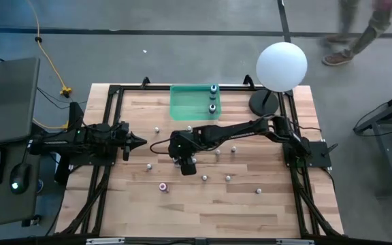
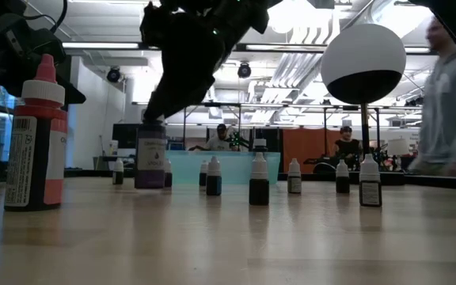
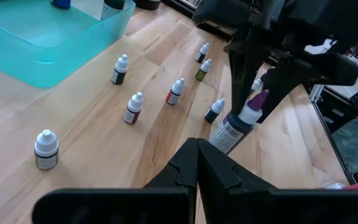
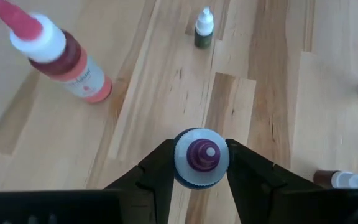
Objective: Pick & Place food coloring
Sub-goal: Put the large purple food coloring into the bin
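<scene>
A larger food coloring bottle point(image 4: 201, 158) with a white collar and a purple tip stands near the table's middle. My right gripper point(image 1: 186, 163) reaches down over it with a finger on each side of its cap. The same bottle point(image 2: 150, 154) stands upright with its base on the wood. A pink-capped bottle point(image 1: 162, 186) stands nearer the front edge. Several tiny bottles point(image 3: 133, 108) stand scattered on the table. My left gripper point(image 1: 141, 142) waits shut at the left, touching nothing. My right gripper pinches the bottle's white cap collar point(image 4: 180, 163) between its two fingers, one on each side. The fingers point(image 4: 244, 171) come slanting down from above and from the table's right. The bottle stands upright with its base on the table.
A green translucent tray point(image 1: 189, 102) at the far edge holds two bottles point(image 1: 212, 97). A white globe lamp point(image 1: 282, 66) stands at the far right corner. A black frame point(image 1: 114, 92) rims the table. A person point(image 2: 450, 95) passes beyond the table's far right.
</scene>
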`<state>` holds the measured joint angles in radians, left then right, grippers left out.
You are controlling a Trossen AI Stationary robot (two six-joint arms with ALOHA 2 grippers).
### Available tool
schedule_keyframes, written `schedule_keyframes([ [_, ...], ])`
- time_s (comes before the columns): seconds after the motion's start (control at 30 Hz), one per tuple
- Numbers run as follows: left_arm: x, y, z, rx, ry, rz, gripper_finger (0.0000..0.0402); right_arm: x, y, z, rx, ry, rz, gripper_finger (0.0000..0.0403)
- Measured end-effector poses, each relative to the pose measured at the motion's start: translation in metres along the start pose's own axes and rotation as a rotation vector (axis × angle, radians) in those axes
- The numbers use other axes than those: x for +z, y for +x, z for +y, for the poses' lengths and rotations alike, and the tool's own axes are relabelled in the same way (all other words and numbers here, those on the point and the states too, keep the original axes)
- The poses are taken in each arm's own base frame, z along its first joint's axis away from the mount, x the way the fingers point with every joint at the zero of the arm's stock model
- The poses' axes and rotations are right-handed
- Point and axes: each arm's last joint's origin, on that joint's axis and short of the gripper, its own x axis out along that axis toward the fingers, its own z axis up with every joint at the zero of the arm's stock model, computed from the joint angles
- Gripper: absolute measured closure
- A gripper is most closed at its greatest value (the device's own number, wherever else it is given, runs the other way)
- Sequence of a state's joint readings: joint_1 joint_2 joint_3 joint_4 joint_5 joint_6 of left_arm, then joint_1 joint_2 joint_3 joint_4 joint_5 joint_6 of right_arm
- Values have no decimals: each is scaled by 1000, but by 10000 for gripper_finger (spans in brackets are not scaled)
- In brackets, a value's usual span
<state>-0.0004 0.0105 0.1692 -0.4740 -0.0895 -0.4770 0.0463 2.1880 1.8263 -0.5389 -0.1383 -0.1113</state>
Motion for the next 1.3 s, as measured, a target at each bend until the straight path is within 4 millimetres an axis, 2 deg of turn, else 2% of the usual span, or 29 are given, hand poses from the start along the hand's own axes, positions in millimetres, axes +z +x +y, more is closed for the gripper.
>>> schedule_keyframes([
  [0.23,0,0,0,0,0,-1,401,16,-15,0,-2,2,-23,280],
  [0.43,0,0,0,0,0,0,401,37,-38,1,-6,7,-55,280],
  [0.67,0,0,0,0,0,0,401,67,-75,3,-12,38,-150,281],
  [0.87,0,0,0,0,0,0,401,91,-115,6,-10,34,-250,281],
  [1.07,0,0,0,0,0,0,401,98,-146,7,-14,38,-361,281],
  [1.3,0,0,0,-1,0,-1,401,103,-176,-5,-151,24,-451,281],
])
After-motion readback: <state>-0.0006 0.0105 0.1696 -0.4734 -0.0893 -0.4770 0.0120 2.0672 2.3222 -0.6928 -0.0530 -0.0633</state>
